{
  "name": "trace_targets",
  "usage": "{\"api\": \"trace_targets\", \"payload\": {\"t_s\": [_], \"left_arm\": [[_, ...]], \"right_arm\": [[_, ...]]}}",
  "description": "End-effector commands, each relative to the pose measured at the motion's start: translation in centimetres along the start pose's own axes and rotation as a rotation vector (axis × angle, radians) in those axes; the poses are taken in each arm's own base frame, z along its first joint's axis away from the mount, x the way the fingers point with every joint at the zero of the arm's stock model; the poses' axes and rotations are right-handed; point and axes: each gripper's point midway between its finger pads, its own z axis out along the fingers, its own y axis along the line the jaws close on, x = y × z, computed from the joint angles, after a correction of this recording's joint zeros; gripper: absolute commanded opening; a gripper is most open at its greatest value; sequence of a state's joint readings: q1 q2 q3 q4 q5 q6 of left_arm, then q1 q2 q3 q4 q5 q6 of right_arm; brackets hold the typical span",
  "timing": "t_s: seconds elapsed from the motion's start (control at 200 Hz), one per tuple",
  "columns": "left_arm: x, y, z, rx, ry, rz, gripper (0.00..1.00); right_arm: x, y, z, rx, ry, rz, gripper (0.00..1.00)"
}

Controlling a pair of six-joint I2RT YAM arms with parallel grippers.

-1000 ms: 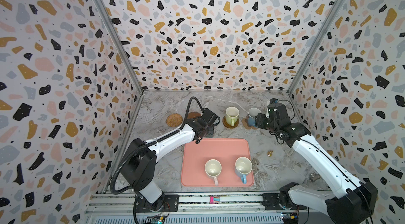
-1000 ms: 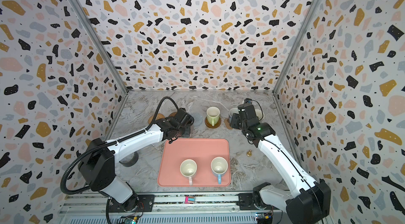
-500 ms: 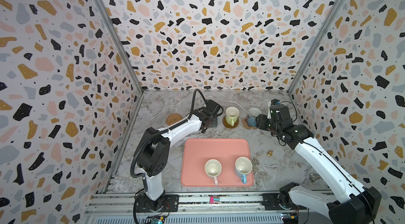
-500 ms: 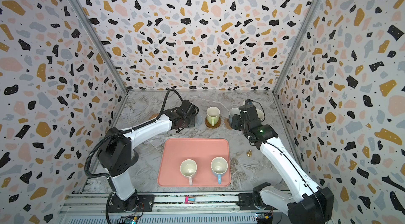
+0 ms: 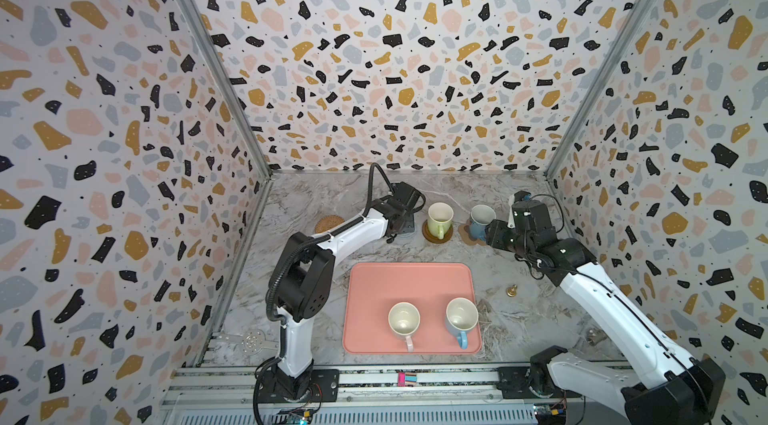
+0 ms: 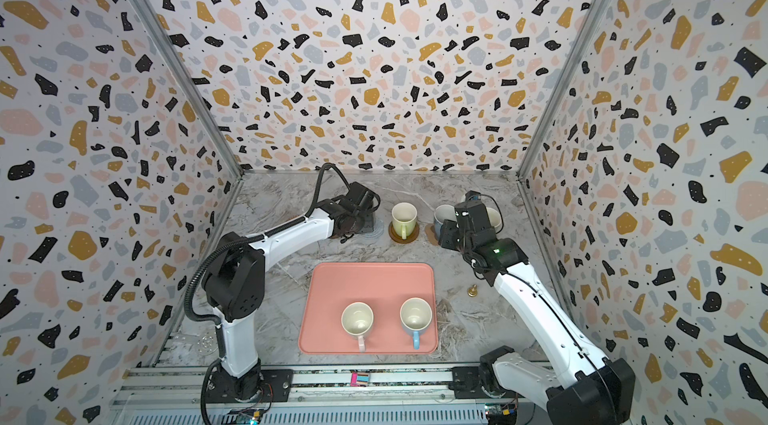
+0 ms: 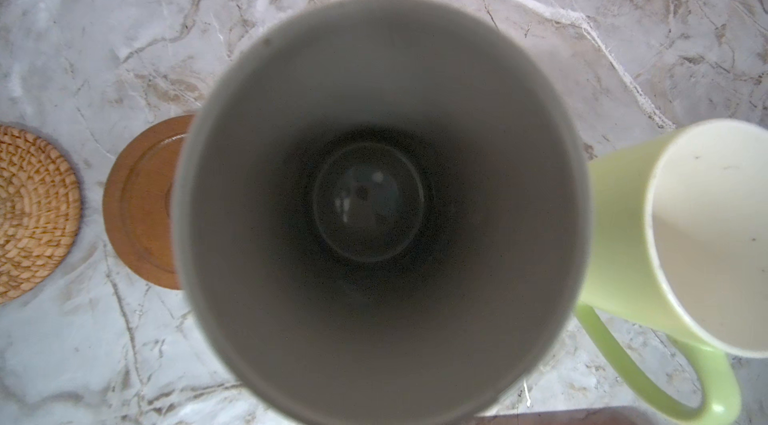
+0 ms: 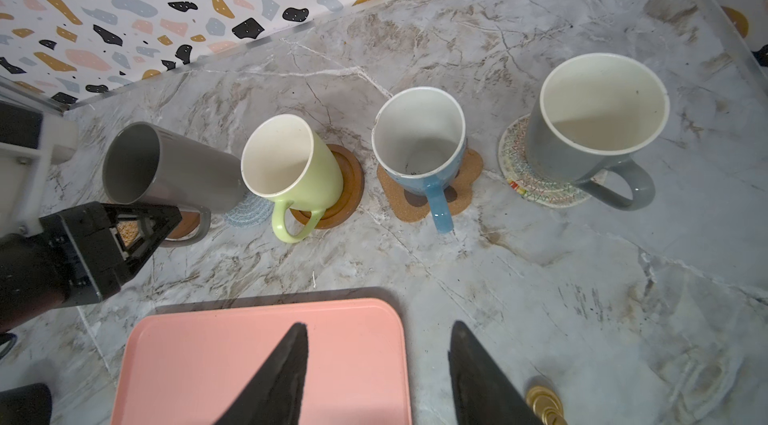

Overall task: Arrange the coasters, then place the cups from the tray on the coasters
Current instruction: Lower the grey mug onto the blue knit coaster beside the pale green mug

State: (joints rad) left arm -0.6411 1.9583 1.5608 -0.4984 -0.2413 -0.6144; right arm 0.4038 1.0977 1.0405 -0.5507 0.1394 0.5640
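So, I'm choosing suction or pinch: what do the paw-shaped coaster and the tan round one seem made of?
Paw-shaped coaster: likely cork, matte; speckled tan grain, flat cut edge.
Tan round coaster: probably woven rattan or straw, faint sheen; coiled braided rings show.

tray (image 5: pixel 407 281): salmon pink | green mug (image 5: pixel 439 217) | dark grey mug (image 8: pixel 174 169) | table (image 5: pixel 316 202): grey marble
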Motion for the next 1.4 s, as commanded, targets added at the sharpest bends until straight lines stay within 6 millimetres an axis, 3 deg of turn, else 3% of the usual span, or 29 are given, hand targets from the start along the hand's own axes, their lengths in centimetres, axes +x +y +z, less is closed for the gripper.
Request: {"api": "trace_targets", "payload": {"t_s": [0.0, 0.451, 1.397], "left_arm": [[-4.1, -1.4, -1.6, 0.046, -0.126, -0.051, 0.07], [-3.5, -1.1, -0.7, 0.029, -0.115, -0.065, 0.07], [-2.4, -2.3, 0.3, 0.031, -0.090, -0.035, 0.06]], "right_arm": [[0.1, -0.2, -0.7, -0.004, -0.003, 0.012, 0.56], [0.2, -0.1, -0.5, -0.009, 0.003, 0.009, 0.56], [0.6, -0.2, -0.2, -0.008, 0.012, 0.004, 0.56]]}}
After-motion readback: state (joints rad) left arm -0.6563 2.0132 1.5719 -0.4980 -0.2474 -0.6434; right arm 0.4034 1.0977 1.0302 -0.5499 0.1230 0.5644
